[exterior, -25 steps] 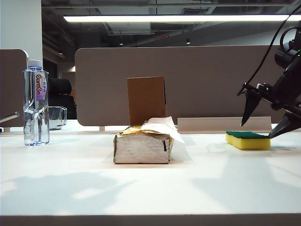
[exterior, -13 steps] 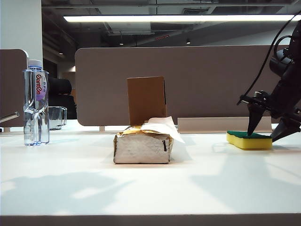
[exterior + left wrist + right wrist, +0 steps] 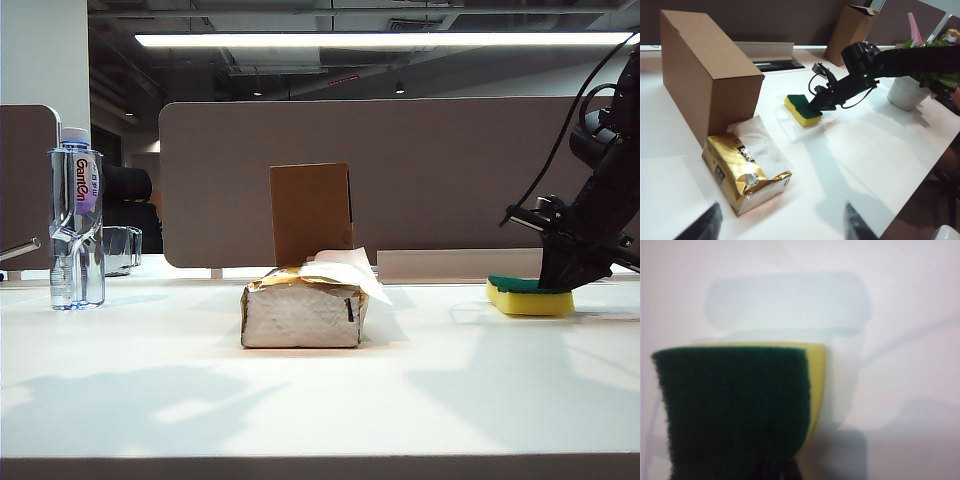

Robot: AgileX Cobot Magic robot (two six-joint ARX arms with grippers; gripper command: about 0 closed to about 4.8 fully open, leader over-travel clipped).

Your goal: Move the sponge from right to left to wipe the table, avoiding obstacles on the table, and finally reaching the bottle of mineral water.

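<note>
While the exterior view sets everything in one row along the table (image 3: 320,400), only the left wrist view gives the depth. In the exterior view the bottle of mineral water (image 3: 77,218) stands upright at far left with a glass cup (image 3: 122,250) just behind it. The tissue pack (image 3: 303,308) sits mid-table, with the cardboard box (image 3: 311,212) behind it. The sponge (image 3: 528,296) lies flat at far right, green side up.

Left wrist view: the tissue pack (image 3: 745,171) lies just beside the box (image 3: 705,75), gold face up. The sponge (image 3: 802,109) is well apart from both. A second box (image 3: 850,31) and a potted plant (image 3: 920,75) show only here; the bottle does not appear.

Right arm: reaches in from the right, forearm slanting down. The right claw (image 3: 562,276) is clenched on the sponge's right end. Right wrist view: green scouring face (image 3: 735,410) at the frame's lower left, dark claw tips at its edge.

Left claw (image 3: 781,225): held above the table near the tissue pack, tips spread apart, grasping nothing.
</note>
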